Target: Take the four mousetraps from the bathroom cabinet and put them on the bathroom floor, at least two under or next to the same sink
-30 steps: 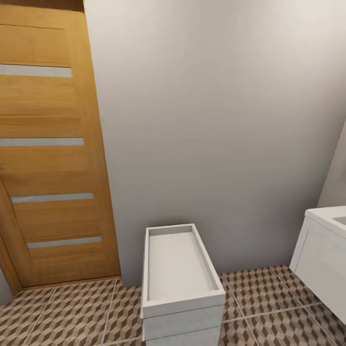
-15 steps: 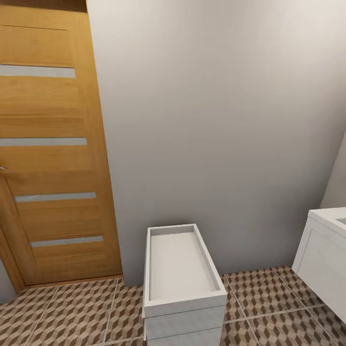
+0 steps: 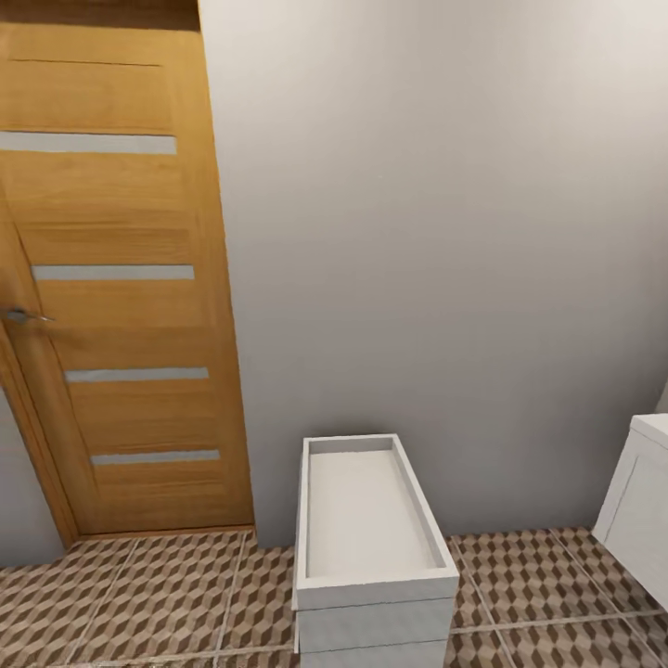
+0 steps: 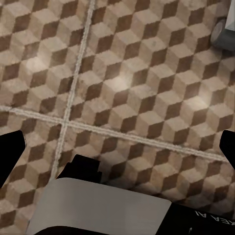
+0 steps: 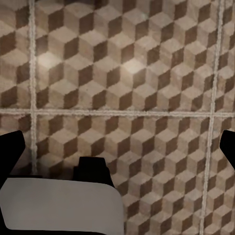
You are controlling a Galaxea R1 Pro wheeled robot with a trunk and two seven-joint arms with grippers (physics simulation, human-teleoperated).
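I am turning left in front of the cabinet (image 3: 371, 547), which stands against the grey wall, right of the wooden door (image 3: 121, 278). Its recessed top looks bare, so I judge the mousetraps sit in a drawer; I should stop square to the drawer fronts, near enough to pull one. The sink (image 3: 640, 520) is right of the cabinet. Left hand (image 4: 117, 152) and right hand (image 5: 120, 149) hang spread, empty, pointing down at the bathroom floor (image 5: 127, 73).

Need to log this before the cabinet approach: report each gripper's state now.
Left gripper: open, fingers wide apart, nothing held, bathroom floor beneath.
Right gripper: open, fingers wide apart, nothing held.
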